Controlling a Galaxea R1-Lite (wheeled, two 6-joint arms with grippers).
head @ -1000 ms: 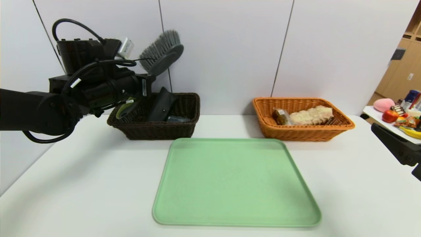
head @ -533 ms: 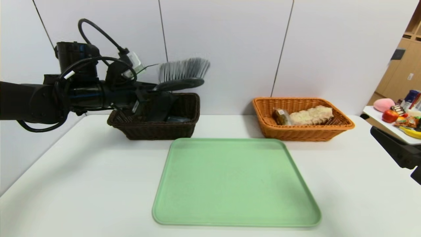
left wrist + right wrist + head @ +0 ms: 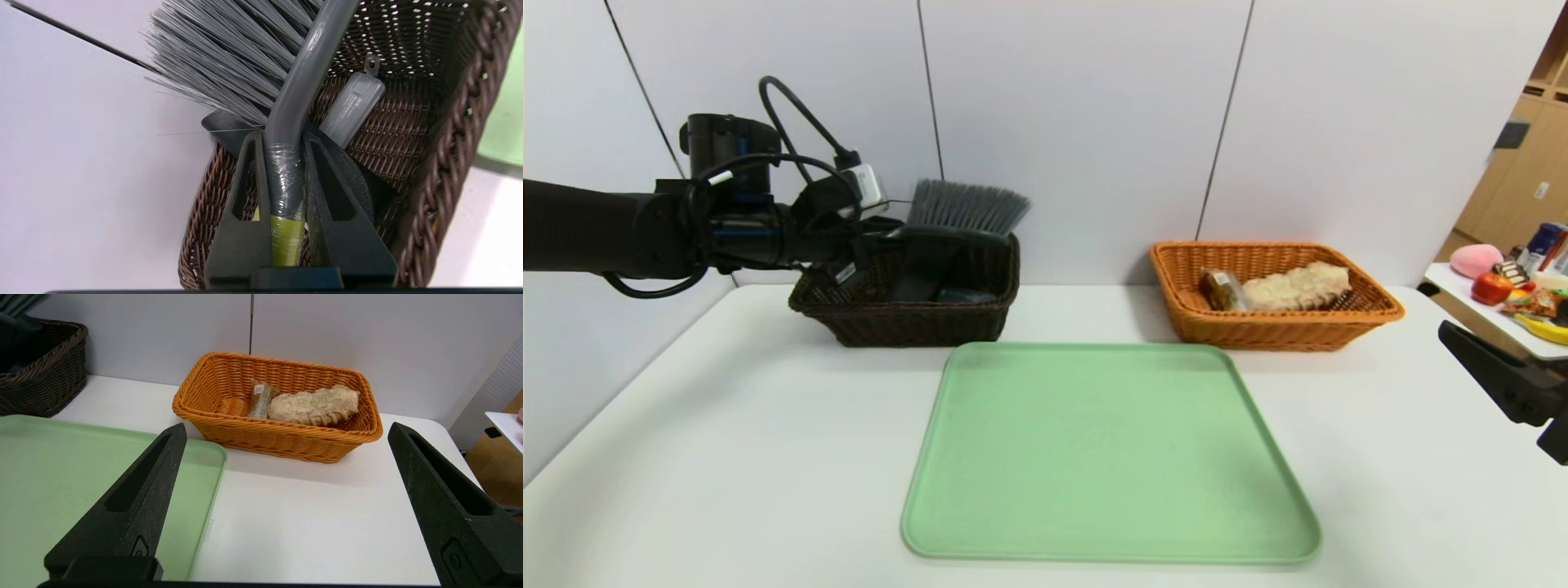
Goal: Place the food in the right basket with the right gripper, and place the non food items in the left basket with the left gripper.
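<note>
Head cam: high, centred, looks fwd & down over the white table (image 3: 727, 457); green tray (image 3: 1107, 457) in the near middle, dark basket (image 3: 907, 314) far left, orange basket (image 3: 1270, 314) far right, wall behind. Left arm enters from the left edge, right arm just clips the right edge.

Left wrist cam: v. close, looks along its own fingers (image 3: 241, 228) into the dark basket (image 3: 433, 163); sliver of tray at one edge.

Right wrist cam: low over the table, farther back, faces the orange basket (image 3: 282, 437) betw. its fingers (image 3: 135, 502); also catches tray (image 3: 61, 477) and a corner of the dark basket (image 3: 45, 388).

Shared: all three see the dark basket and tray; orange basket only head + right wrist.
</note>
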